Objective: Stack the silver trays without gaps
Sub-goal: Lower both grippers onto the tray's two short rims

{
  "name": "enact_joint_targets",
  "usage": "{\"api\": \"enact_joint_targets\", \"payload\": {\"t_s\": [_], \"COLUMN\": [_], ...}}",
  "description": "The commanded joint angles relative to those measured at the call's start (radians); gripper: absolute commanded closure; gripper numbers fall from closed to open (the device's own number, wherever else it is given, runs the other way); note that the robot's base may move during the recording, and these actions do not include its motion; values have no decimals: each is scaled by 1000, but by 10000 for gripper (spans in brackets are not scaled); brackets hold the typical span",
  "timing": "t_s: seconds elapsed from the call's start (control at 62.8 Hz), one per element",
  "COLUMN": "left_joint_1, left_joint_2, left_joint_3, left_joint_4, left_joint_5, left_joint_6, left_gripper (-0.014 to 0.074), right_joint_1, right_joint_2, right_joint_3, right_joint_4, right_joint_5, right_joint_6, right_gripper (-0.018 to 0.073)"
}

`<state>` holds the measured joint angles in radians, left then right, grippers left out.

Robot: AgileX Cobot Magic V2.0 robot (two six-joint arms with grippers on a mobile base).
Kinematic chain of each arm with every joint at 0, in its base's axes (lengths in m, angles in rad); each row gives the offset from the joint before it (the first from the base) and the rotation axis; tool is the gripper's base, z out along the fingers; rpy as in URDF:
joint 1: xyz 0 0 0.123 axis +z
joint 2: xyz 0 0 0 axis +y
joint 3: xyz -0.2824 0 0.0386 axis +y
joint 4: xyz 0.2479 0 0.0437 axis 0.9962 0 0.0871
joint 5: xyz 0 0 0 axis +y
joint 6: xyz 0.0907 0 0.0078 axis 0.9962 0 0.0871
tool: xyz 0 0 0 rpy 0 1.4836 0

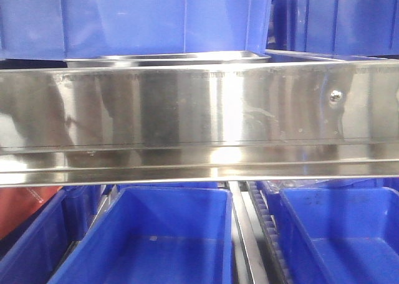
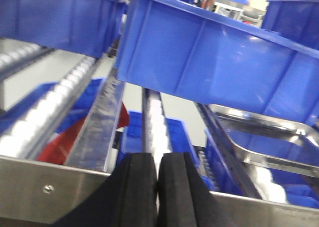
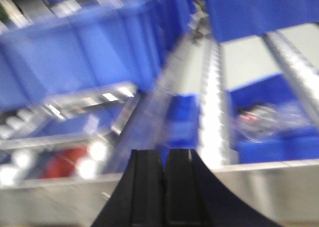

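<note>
One silver tray (image 1: 168,58) shows clearly in the front view, two blue bins (image 1: 156,16) above the one steel shelf panel (image 1: 187,109), three more below, and one screw (image 1: 335,96).

Legible texts, labels, brands, numbers and signs: none can be read in any view. Faint marks are noted along the top edge of the steel shelf panel (image 1: 187,116), nearest in the scene, but are too indistinct to be read. The right wrist view is blurred throughout.
</note>
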<state>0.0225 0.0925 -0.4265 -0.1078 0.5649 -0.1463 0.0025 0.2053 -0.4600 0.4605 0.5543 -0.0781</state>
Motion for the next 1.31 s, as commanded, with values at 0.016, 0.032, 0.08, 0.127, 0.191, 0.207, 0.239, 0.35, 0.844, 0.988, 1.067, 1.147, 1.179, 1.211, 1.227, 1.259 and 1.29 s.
{"api": "enact_joint_targets", "payload": {"t_s": [0.016, 0.032, 0.08, 0.127, 0.191, 0.207, 0.239, 0.35, 0.844, 0.988, 1.067, 1.147, 1.179, 1.211, 1.227, 1.259, 1.29], "left_joint_1": [2, 2, 2, 0, -13, -17, -27, -82, -382, -382, -382, -382, -382, -382, -382, -382, -382], "left_joint_2": [32, 38, 61, 85, 118, 129, 151, 253, 623, 712, 767, 833, 857, 874, 886, 899, 916], "left_joint_3": [-28, -35, -67, -103, -157, -166, -189, -252, -512, -546, -567, -603, -616, -625, -629, -638, -645], "left_joint_4": [-23, -23, -25, -30, -34, -37, -41, -72, 33, 63, 63, 63, 63, 63, 60, 59, 59], "left_joint_5": [26, 35, 64, 86, 114, 121, 142, 227, 231, 161, 131, 163, 174, 174, 174, 165, 154], "left_joint_6": [85, 110, 156, 181, 189, 188, 189, 224, 118, 87, 43, 30, 22, 5, 3, 3, 3], "left_gripper": [592, 592, 592, 592, 592, 592, 592, 592, 603, 605, 605, 605, 605, 605, 605, 605, 605], "right_joint_1": [0, 0, 0, 0, 0, 0, 0, 25, 368, 370, 370, 370, 370, 370, 370, 370, 370], "right_joint_2": [25, 27, 39, 49, 76, 84, 107, 190, 660, 752, 789, 823, 835, 847, 852, 863, 879], "right_joint_3": [-15, -18, -25, -40, -81, -97, -125, -201, -509, -586, -614, -644, -653, -662, -667, -672, -676], "right_joint_4": [51, 51, 51, 51, 39, 35, 13, -26, -206, -259, -278, -298, -306, -318, -324, -342, -370], "right_joint_5": [-19, -6, 21, 55, 137, 155, 195, 238, 247, 202, 152, 141, 141, 141, 141, 132, 124], "right_joint_6": [0, -5, -19, -63, -178, -192, -204, -204, -95, 43, 129, 160, 171, 189, 197, 221, 250], "right_gripper": [648, 648, 648, 648, 641, 635, 636, 637, 637, 637, 637, 637, 637, 637, 637, 637, 637]}}
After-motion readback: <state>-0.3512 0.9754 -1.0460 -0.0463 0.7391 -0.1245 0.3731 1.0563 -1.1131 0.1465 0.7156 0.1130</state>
